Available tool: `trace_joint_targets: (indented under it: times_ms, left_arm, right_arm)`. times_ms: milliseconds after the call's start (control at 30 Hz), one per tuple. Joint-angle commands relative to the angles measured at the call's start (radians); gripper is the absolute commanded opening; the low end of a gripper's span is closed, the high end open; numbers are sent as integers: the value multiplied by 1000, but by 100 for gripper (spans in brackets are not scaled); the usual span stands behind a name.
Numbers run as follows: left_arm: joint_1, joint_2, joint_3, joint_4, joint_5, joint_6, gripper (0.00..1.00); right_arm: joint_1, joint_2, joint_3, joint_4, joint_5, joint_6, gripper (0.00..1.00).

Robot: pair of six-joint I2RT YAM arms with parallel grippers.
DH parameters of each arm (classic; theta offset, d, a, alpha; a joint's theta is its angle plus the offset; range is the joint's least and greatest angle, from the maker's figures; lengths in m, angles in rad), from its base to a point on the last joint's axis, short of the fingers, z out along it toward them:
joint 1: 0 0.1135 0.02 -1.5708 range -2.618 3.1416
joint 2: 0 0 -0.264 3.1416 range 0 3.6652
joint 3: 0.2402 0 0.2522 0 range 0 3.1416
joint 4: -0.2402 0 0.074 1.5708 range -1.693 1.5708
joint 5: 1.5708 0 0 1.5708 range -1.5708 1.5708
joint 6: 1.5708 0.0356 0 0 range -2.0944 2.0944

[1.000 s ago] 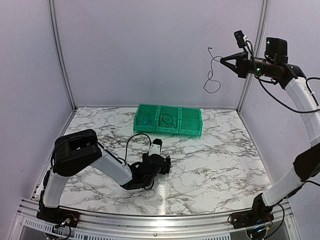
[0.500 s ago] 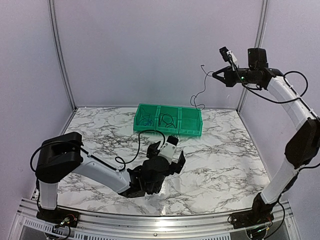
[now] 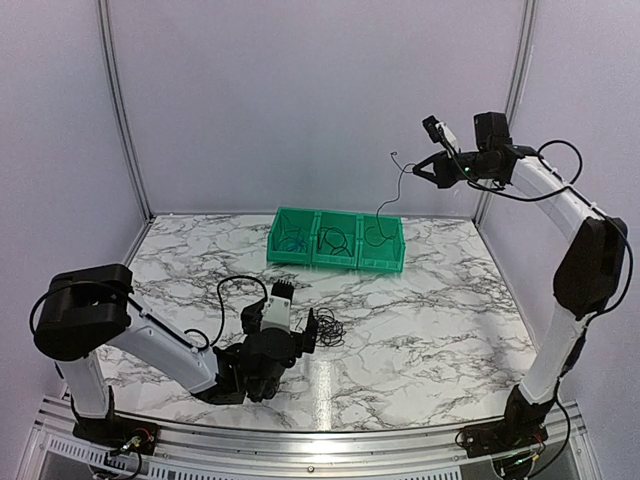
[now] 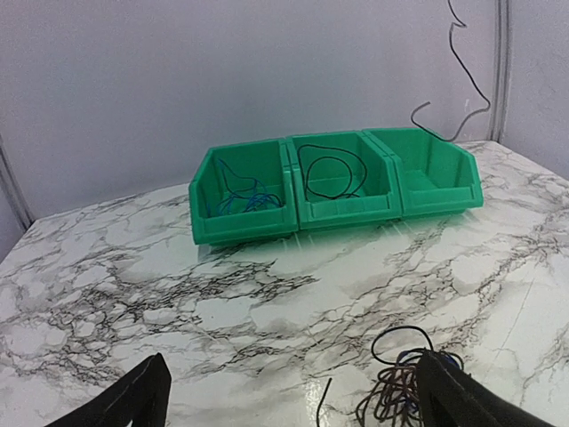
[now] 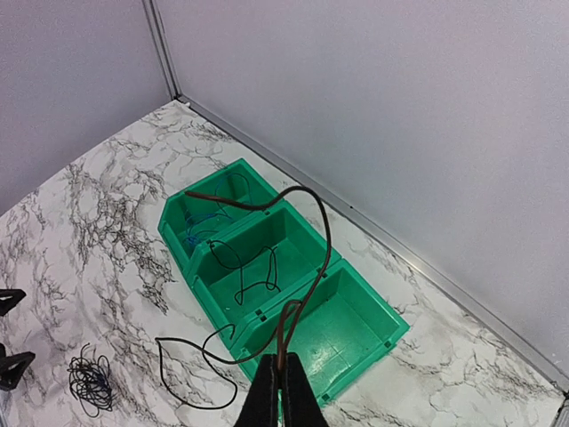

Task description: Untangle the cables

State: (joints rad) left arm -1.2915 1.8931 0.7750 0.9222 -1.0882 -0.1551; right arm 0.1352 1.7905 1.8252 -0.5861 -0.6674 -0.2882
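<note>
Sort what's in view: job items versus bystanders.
Job: tangled clump; dangling cable held by right gripper; black loop in middle bin; blue cable in left bin; green bins.
Bystanders: thick arm cables; marble table.

The left end effector [image 4: 292, 374] gapes wide above the marble counter [image 4: 133, 294]. A dark cable clump [image 4: 400, 391] lies just beside one finger [image 4: 449, 396] — three green bins [image 4: 333, 200] sit beyond, with a thin cable [image 4: 462, 80] dangling over the rightmost.

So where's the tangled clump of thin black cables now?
The black cable clump lies on the white marble table near the top view's centre, just right of the open left hand, nearer than the green plastic bins.
</note>
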Motion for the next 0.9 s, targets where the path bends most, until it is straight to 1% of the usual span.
trace_joint_targets:
  times_ms: [0,100,233,367,400,467,600,667,733,867]
  left_arm:
    - [-2,-56,-45,28,-144,-121,99]
    - [3,-49,-68,29,-211,-203,99]
    - [9,-54,-81,29,-252,-236,99]
    - [9,-89,-137,37,-370,-360,99]
    - [15,-103,-154,39,-378,-385,99]
    - [33,-120,-177,40,-333,-408,99]
    - [36,-113,-157,41,-298,-337,99]
    - [35,-121,-145,40,-237,-271,99]
    - [32,-130,-141,41,-191,-234,99]
    - [30,-127,-141,42,-188,-217,99]
  right_arm:
    - [-1,72,49,44,-9,9,0]
    - [2,135,79,36,-11,11,0]
    - [5,220,130,27,6,11,0]
    - [9,300,188,-1,52,4,0]
    - [10,316,196,-4,63,5,0]
    - [14,351,214,-15,94,10,0]
    - [38,411,245,-53,140,-8,0]
    - [52,431,245,-54,160,-11,0]
    - [69,454,247,-53,198,-10,0]
    - [101,505,260,-60,292,1,0]
